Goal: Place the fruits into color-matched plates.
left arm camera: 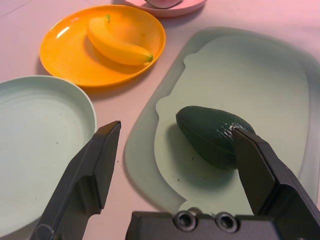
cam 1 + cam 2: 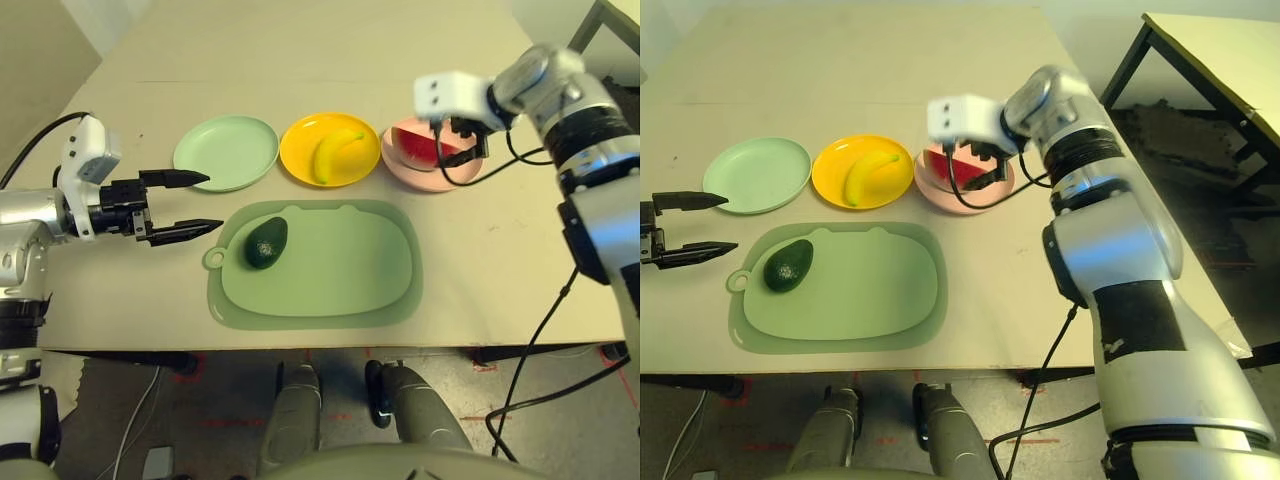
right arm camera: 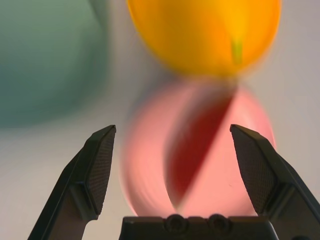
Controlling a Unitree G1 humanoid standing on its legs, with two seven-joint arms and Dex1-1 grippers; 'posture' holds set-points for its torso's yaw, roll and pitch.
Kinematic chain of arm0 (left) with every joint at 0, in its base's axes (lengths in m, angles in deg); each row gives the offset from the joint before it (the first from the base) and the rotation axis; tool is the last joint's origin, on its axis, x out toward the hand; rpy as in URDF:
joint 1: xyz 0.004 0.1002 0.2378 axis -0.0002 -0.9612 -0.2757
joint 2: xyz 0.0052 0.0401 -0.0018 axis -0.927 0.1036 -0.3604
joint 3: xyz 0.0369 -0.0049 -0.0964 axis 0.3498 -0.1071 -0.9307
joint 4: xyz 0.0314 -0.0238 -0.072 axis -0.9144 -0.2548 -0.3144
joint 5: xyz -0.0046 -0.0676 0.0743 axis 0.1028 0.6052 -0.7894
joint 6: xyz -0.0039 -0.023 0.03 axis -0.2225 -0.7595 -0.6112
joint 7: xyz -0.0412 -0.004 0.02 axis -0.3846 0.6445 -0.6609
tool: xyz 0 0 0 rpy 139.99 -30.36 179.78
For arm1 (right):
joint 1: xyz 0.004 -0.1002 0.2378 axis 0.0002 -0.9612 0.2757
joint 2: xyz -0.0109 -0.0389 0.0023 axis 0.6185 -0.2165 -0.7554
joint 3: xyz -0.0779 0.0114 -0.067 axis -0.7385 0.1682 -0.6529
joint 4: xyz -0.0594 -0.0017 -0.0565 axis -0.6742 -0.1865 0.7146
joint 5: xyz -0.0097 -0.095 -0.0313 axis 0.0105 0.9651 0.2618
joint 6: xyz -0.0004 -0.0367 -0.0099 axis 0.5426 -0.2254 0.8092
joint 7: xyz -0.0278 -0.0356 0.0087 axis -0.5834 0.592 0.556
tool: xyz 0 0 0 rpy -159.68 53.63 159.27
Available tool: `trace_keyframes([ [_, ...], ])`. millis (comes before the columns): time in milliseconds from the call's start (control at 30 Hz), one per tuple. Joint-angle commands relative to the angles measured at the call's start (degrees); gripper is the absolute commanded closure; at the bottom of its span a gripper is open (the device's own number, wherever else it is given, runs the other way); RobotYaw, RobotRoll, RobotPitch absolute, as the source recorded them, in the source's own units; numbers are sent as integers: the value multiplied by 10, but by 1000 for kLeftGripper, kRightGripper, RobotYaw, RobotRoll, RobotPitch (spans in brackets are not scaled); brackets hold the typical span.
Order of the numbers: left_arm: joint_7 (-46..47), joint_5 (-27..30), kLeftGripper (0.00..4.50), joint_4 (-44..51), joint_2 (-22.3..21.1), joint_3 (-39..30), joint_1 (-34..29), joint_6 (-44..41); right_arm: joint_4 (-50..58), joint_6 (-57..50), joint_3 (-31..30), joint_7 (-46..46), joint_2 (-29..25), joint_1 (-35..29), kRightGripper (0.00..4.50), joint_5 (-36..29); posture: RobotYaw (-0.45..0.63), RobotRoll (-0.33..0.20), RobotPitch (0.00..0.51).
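Dark green, the avocado (image 2: 266, 242) lies on the large green mat (image 2: 350, 270) near its loop-tab end, just beyond the tips of the left pincer (image 2: 198, 204). That pincer hangs level over the tabletop (image 2: 480, 250) with its two black fingers spread wide and nothing between them; in its wrist view the avocado sits beside one fingertip, apart from it. Next to the same pincer, on its far side from the mat, stands the mint green plate (image 2: 226, 151), holding no fruit.

Further from the left pincer, the yellow banana (image 2: 336, 154) rests inside the yellow plate (image 2: 298, 145), which sits between the mint plate and the pale pink plate (image 2: 420, 178). The red watermelon wedge (image 2: 425, 147) lies in the pink plate, right beneath the right pincer (image 2: 457, 148). The right pincer hovers above that plate, pointing down toward it, its fingers held wide apart and gripping nothing; in its wrist view the wedge shows between the two open fingers, below them and clear of both.

All three plates stand in a row along the mat's far edge, close together.
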Motion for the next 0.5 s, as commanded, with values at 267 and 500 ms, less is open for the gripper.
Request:
trace_keyframes([
  [267, -88, -47, 0, -56, -16, 40, 52, 130, 486, -377, 137, 10, -25, -285, 22, -278, 50, 0, 190],
  [500, -91, -49, 0, -110, -35, 110, 100, 246, 595, -382, 166, 60, 0, -452, 22, -375, 38, 0, 181],
])
